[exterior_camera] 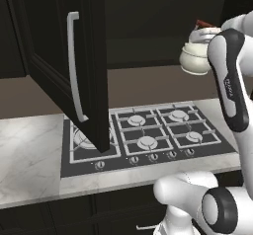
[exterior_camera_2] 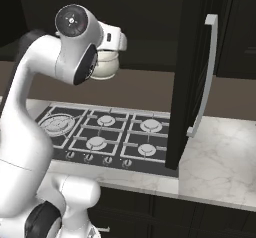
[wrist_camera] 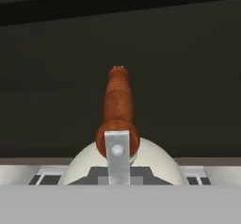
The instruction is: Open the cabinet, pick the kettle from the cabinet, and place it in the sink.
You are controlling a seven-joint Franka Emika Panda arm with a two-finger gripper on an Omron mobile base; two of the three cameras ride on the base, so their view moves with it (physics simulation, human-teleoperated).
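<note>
The cream-white kettle [exterior_camera: 194, 57] hangs in the air above the right back of the hob, in front of the dark open cabinet [exterior_camera: 148, 21]. My gripper [exterior_camera: 209, 28] is shut on its top, below the reddish-brown wooden handle bar [wrist_camera: 117, 106], which runs straight away from the hand camera above the kettle's round body [wrist_camera: 80, 167]. From the right the kettle [exterior_camera_2: 105, 66] shows just under my white hand, half hidden by the arm. The cabinet door [exterior_camera: 86, 66] stands swung open with its long silver bar handle [exterior_camera: 73, 66] facing out. The sink is out of view.
A black gas hob [exterior_camera: 148, 130] with several burners lies below the kettle, set in a white marble counter [exterior_camera: 29, 150]. The open door [exterior_camera_2: 192, 72] juts out over the counter edge beside the hob. Marble counter [exterior_camera_2: 220, 152] stretches beyond the door.
</note>
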